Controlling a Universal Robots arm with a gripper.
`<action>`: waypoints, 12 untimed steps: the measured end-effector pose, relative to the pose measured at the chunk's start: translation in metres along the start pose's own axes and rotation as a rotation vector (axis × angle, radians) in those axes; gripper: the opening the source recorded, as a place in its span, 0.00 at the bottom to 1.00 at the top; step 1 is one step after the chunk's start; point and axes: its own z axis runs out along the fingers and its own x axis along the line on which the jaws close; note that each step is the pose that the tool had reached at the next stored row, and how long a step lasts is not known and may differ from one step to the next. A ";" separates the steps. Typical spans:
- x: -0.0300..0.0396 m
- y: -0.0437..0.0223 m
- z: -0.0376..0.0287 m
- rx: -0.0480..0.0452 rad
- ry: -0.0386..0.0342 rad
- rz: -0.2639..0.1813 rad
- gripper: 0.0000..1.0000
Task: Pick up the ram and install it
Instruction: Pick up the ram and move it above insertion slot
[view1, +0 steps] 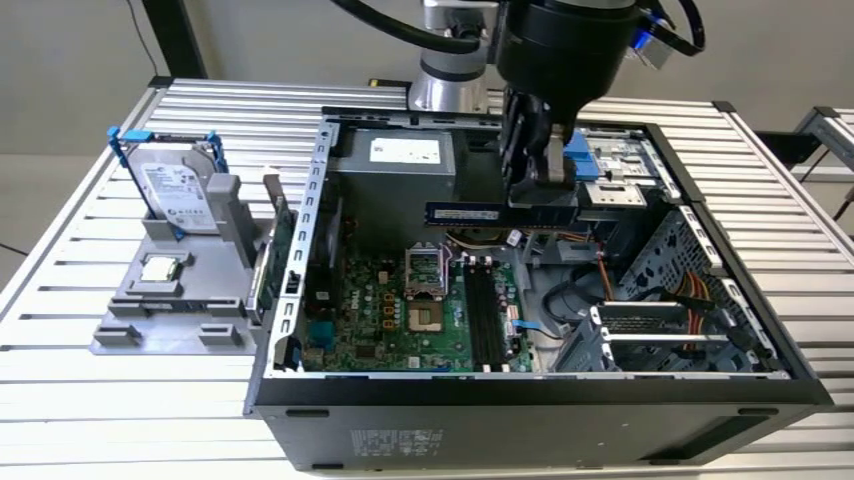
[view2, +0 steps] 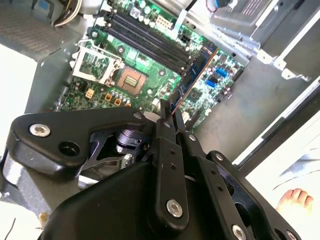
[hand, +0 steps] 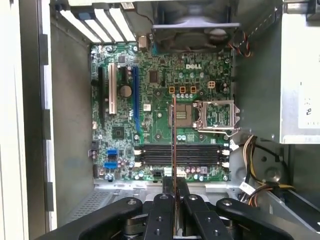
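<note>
Exterior view: hand (view1: 541, 195) is clamped on the ram (view1: 467, 212), holding it level over the open case (view1: 534, 430). The stick hangs above the motherboard (view1: 400, 310) and is not seated. It lies along the exterior view's left-right line, near the far end of the memory slots (view1: 483, 320) and crosswise to them. A hard drive (view1: 174, 190) stands upright in a grey holder (view1: 174, 320) on the table (view1: 80, 400), on the exterior view's left and well apart from the hand.

Second wrist view: fingers closed on the ram (view2: 197, 67), which is seen nearly edge-on (blue label face just visible). It sticks out from the hand (view2: 171, 112) over the motherboard (view2: 135, 60). Memory slots (view2: 145, 37) and CPU socket (view2: 125, 75) lie beyond it, and the stick touches neither.

First wrist view: ram (hand: 173, 140) shows as a thin edge-on line coming out of the hand (hand: 175, 192). It crosses the memory slots (hand: 180, 156) at about a right angle. CPU socket (hand: 216, 116) sits just beside that line, with its lever frame open. Motherboard (hand: 160, 115) is in full sight, with a fan (hand: 192, 25) at its far end.
</note>
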 end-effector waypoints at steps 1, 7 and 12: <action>-0.0002 -0.0022 0.0000 0.0000 0.0001 0.000 0.00; -0.0009 -0.0157 -0.0001 0.0000 0.0001 0.000 0.00; -0.0016 -0.0268 -0.0001 0.0000 0.0001 0.000 0.00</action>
